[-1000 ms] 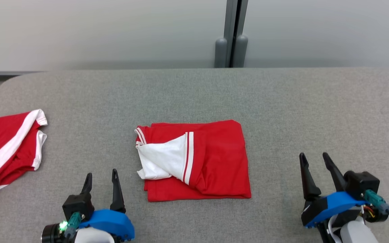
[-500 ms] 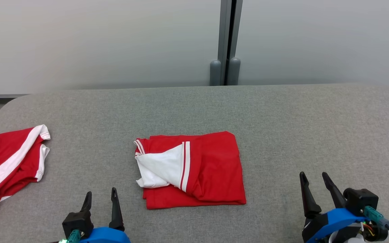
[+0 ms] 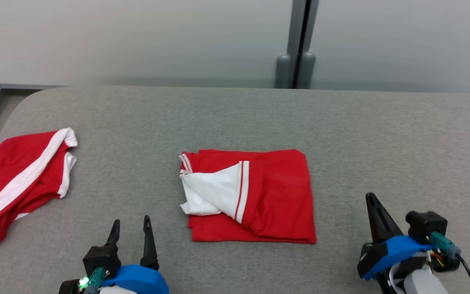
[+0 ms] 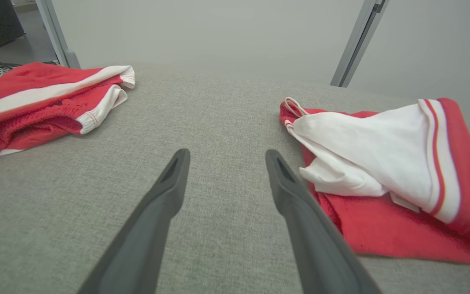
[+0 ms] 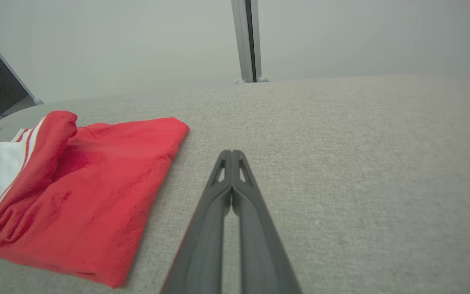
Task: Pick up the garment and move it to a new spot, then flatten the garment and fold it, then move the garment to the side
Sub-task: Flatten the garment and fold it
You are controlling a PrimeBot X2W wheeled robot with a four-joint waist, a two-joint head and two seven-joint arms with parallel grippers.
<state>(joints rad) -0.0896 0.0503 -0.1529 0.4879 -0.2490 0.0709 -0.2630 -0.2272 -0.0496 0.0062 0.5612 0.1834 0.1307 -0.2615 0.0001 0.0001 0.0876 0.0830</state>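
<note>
While the folded garment lay mid-way along the bench, your left end effector pointed at the far edge, fingers spread; your right end effector pointed likewise, fingers pressed together.

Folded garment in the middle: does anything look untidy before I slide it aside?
Yes. The folded garment is a fairly neat rectangle, but a white panel with red stripes lies loose and bunched over its left half, poking past the red layer's left edge near the front.
</note>
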